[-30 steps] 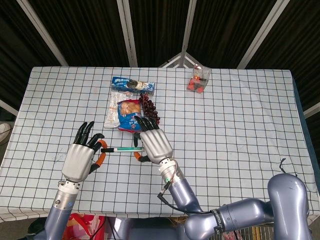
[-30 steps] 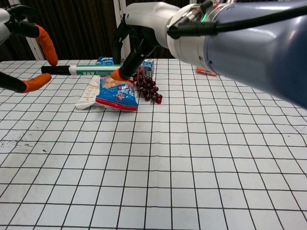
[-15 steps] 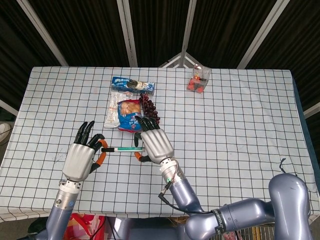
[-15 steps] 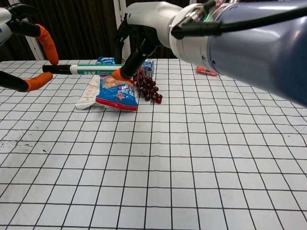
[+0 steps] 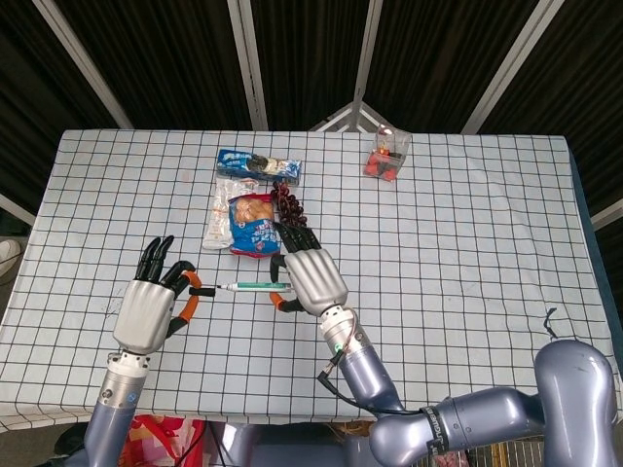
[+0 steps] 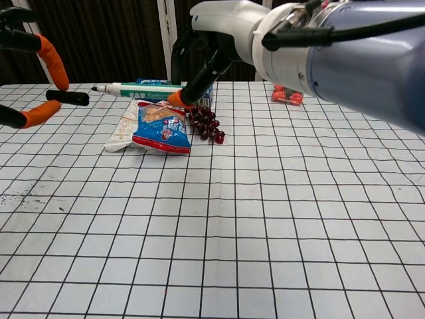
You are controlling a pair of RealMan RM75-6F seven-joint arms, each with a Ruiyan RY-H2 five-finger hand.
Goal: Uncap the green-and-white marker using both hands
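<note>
The green-and-white marker (image 5: 255, 286) (image 6: 143, 88) is held level above the table, its bare tip pointing to the robot's left. My right hand (image 5: 310, 279) (image 6: 211, 48) pinches its body between orange-tipped fingers. The black cap (image 5: 204, 291) (image 6: 68, 98) is off the marker and sits a short gap away from the tip. My left hand (image 5: 148, 308) (image 6: 32, 80) pinches the cap between thumb and a finger, its other fingers spread upward.
Behind the hands lie a blue-and-orange snack bag (image 5: 251, 223) (image 6: 159, 128), a white packet (image 5: 220, 219), a blue box (image 5: 257, 164) and a bunch of dark grapes (image 5: 290, 208) (image 6: 206, 123). A clear box with red contents (image 5: 385, 155) (image 6: 287, 95) stands at the far right.
The cap has come off the marker. My left hand moved left with the cap, and my right hand shifted right with the marker body, opening a gap between them.
</note>
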